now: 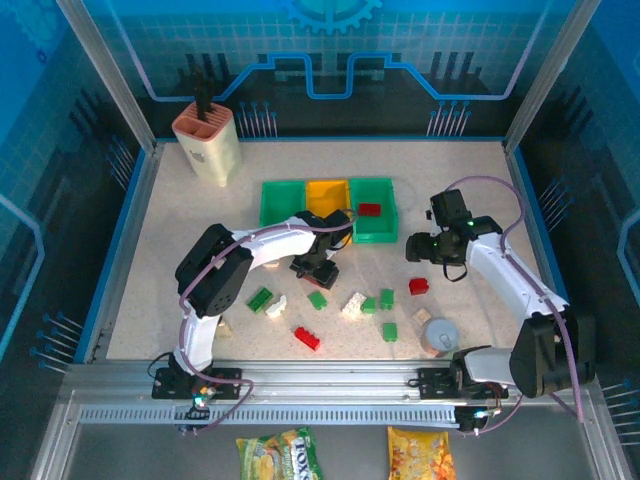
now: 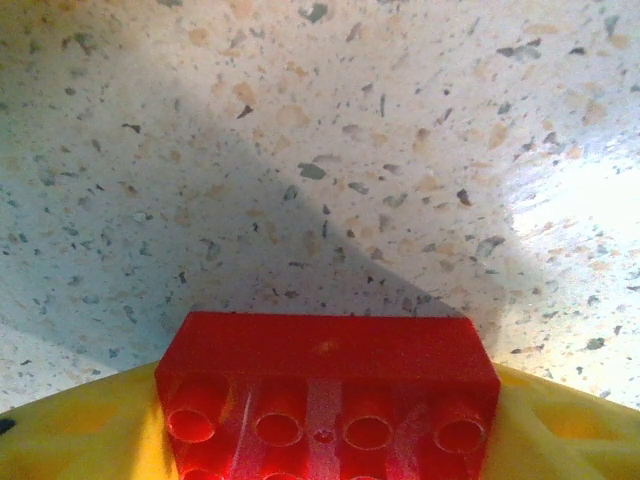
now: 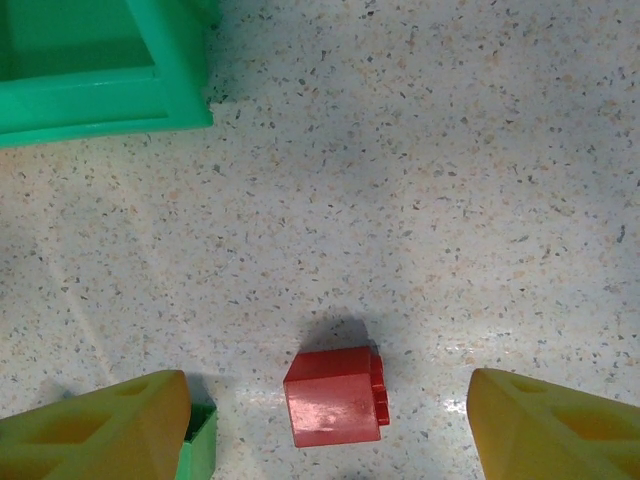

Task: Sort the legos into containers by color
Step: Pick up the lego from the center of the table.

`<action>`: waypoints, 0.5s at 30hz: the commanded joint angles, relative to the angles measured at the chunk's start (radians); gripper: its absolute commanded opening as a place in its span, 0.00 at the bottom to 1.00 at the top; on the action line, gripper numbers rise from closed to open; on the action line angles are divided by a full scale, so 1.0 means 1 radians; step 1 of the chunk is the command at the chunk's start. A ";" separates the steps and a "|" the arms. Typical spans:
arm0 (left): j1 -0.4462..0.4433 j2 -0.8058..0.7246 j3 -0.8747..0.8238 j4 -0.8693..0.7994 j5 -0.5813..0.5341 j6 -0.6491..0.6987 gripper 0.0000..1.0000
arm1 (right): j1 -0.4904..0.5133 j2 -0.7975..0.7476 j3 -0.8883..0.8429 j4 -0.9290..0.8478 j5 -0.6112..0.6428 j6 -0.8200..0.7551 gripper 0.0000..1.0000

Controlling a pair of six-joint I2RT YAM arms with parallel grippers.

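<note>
Left end effector (image 2: 325, 390) is closing on a red brick (image 2: 325, 345), low over the bench (image 1: 470, 190) at 6 o'clock from the containers (image 1: 322, 193). The brick is probably bound for the right green container (image 1: 388, 222), which holds a red piece (image 1: 369, 210). Right end effector (image 3: 328, 385) stands open, hovering near a second red brick (image 3: 335, 400) at 4 o'clock. Unsorted legos (image 1: 352, 303) lie at 6 o'clock.
</note>
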 commanded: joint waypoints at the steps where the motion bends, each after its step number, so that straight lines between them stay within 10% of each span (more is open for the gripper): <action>1: 0.000 -0.031 0.001 -0.011 0.004 0.002 0.61 | -0.017 -0.026 0.015 -0.032 -0.003 -0.008 0.74; 15: 0.001 -0.104 0.090 0.034 0.105 -0.054 0.56 | -0.018 -0.048 0.023 -0.045 0.000 -0.013 0.74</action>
